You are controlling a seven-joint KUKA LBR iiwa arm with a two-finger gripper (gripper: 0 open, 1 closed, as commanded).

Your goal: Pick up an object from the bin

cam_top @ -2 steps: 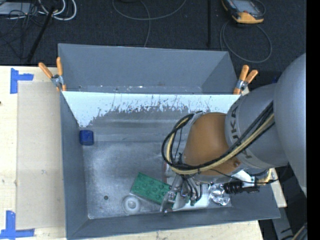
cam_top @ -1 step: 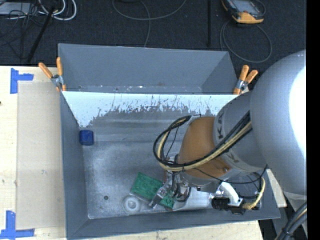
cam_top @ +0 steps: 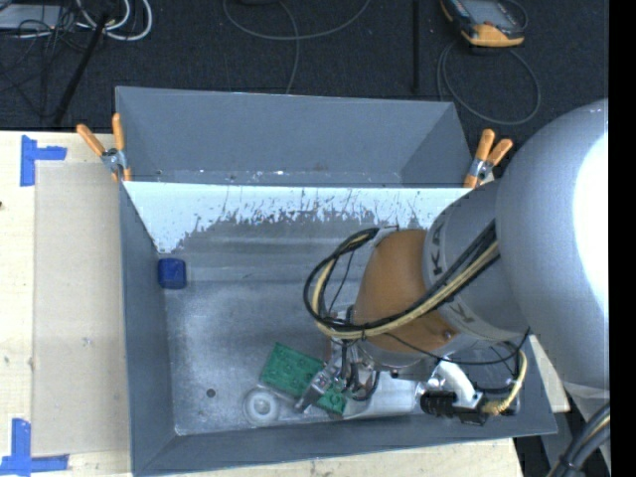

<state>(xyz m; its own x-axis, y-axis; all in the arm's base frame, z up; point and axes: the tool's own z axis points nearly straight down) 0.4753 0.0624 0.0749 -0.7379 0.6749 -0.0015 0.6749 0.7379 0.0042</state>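
Nearest the front wall of the grey metal bin, a small pale round thing, ring-like, lies flat on the floor. Just behind it and to its right lies a flat green rectangular board, like a small circuit card, turned at a slant to the bin's walls. The gripper is down low at the right end of this board, and a bit of green shows on its near side too, so it stands over that end of the board. Whether the gripper is open, closed or gripping the board cannot be told, since the wrist hides its tip. Above the gripper sits the wrist's orange cover, with black and yellow cables looping out to its left, and the large grey arm comes in from the right. Farther back, well apart from the gripper, a small blue cube sits by the left wall, where the bin's floor meets the sloping far wall.
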